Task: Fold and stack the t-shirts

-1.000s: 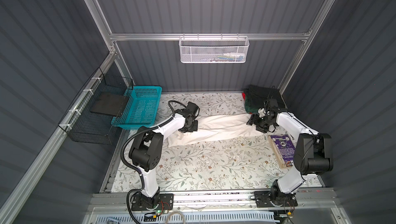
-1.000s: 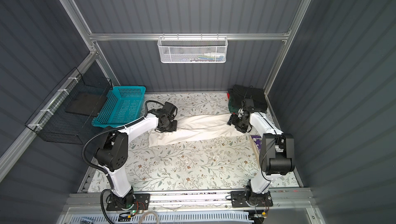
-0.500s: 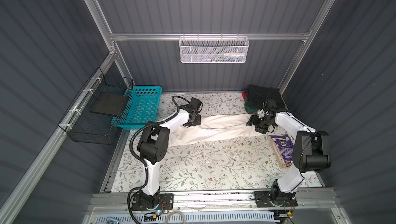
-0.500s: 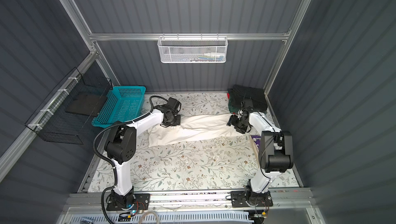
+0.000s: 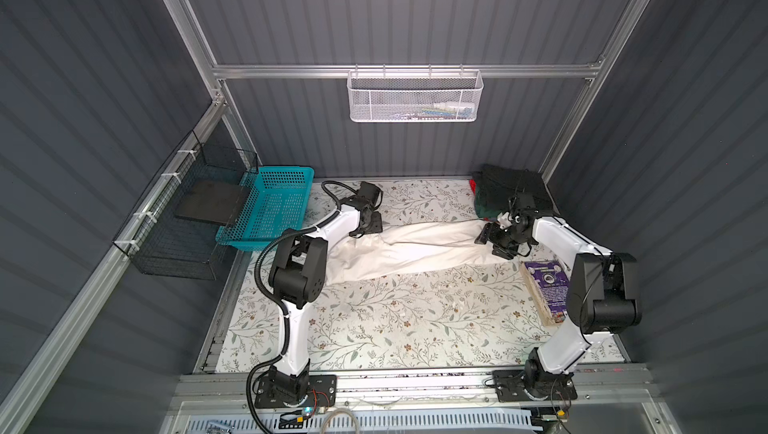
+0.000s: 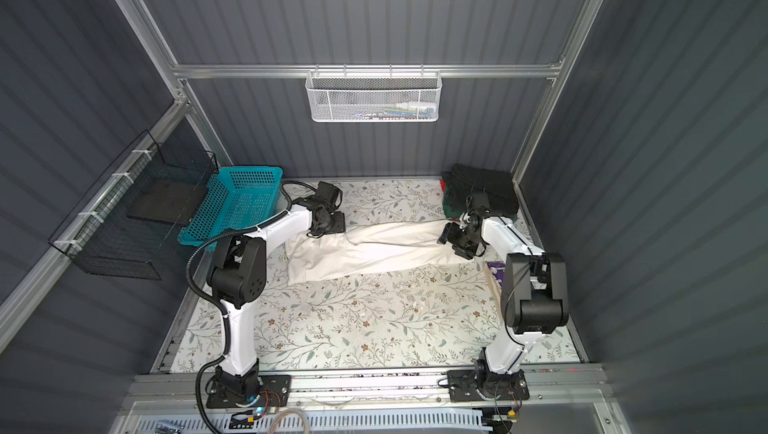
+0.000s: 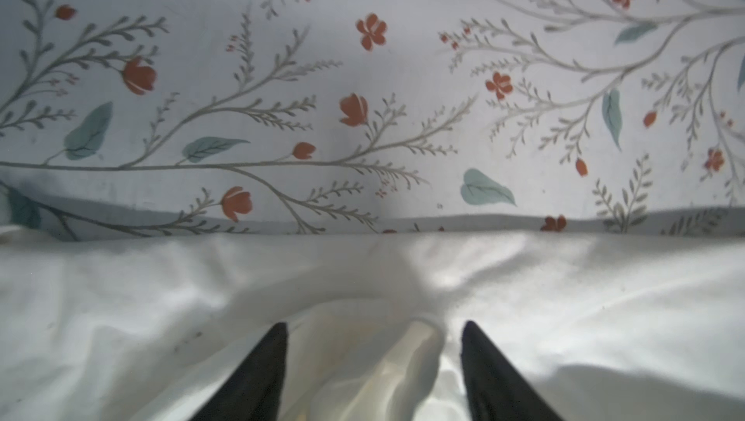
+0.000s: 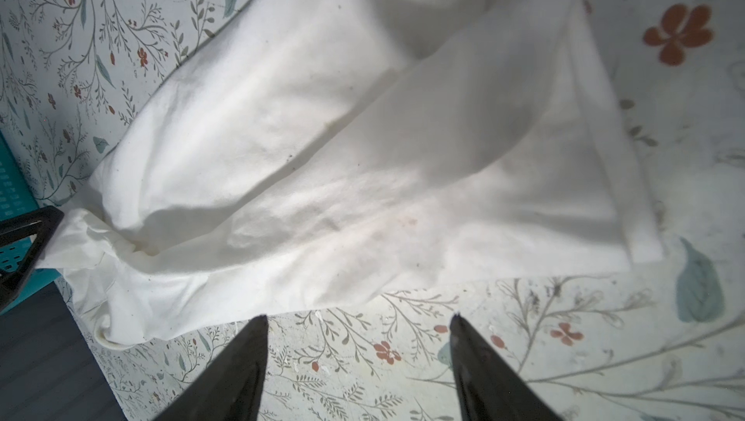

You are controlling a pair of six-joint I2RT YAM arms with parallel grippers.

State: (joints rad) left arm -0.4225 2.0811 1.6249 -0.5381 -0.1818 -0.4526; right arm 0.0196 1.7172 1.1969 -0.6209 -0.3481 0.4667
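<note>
Off-white t-shirt [image 5: 415,249] lies folded; left hand [image 7: 375,324] wide over it; right hand [image 8: 358,316] wide.

Spread shirts: one, a large off-white cotton t-shirt [image 5: 415,245], on the floral-patterned table covering [image 5: 415,319].

Folded shirts: one stack of folded shirts [image 5: 511,186] at the table's far right corner. Three colours show: black on top, a dark green layer [image 5: 484,203] and a red edge [image 5: 473,184]. The number of layers cannot be told.

Baskets: three.
- One teal perforated plastic basket [image 5: 270,207] at the far left corner.
- One black wire basket [image 5: 174,245] on the side wall.
- One white mesh basket [image 5: 415,99] on the back rail.

Flat purple-covered items: one, the flat purple-covered item [image 5: 548,286] at the right edge.

White-and-black robot arms: two, the left arm [image 5: 299,270] and the right arm [image 5: 602,294].
</note>
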